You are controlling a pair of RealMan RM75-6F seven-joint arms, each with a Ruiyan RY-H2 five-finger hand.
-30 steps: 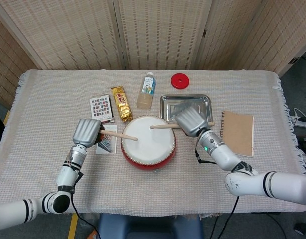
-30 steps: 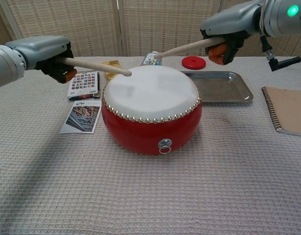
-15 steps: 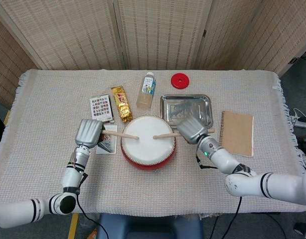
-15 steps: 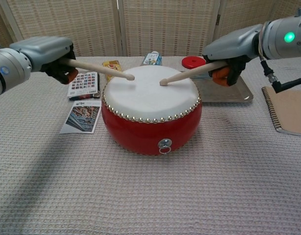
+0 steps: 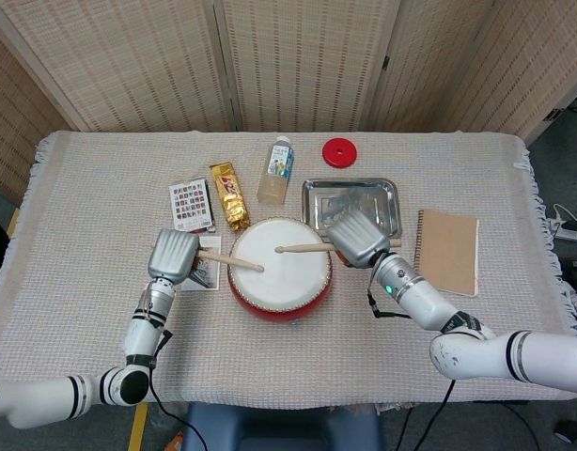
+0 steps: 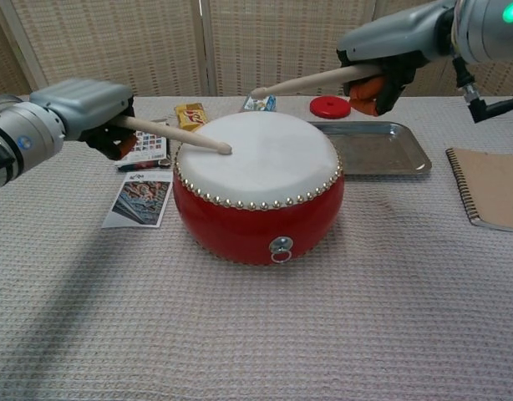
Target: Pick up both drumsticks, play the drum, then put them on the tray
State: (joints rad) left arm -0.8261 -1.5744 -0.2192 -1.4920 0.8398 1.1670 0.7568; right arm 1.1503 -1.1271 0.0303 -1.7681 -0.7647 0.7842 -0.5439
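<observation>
My left hand (image 6: 89,109) held one drumstick (image 6: 177,135), tip down on the drum (image 6: 256,188). My right hand (image 6: 382,54) gripped the other drumstick (image 6: 302,81) above it. The tray (image 6: 369,154) sat just behind the drum.

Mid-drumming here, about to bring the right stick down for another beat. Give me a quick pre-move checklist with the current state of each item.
1. Right hand grips the right drumstick: ok, stick sits firmly in the closed fingers.
2. Right stick raised clear of the drum: ok, its tip hangs above the middle of the skin.
3. Left hand grips the left drumstick: ok.
4. Left stick out of the right stick's path: ok, its tip is at the skin on the left side, apart from the other.
5. Tray free for the later drop-off: ok, nothing lies in it.
6. Bottle behind the drum clear of the swing: cannot tell, it lies near the raised tip's line.
</observation>
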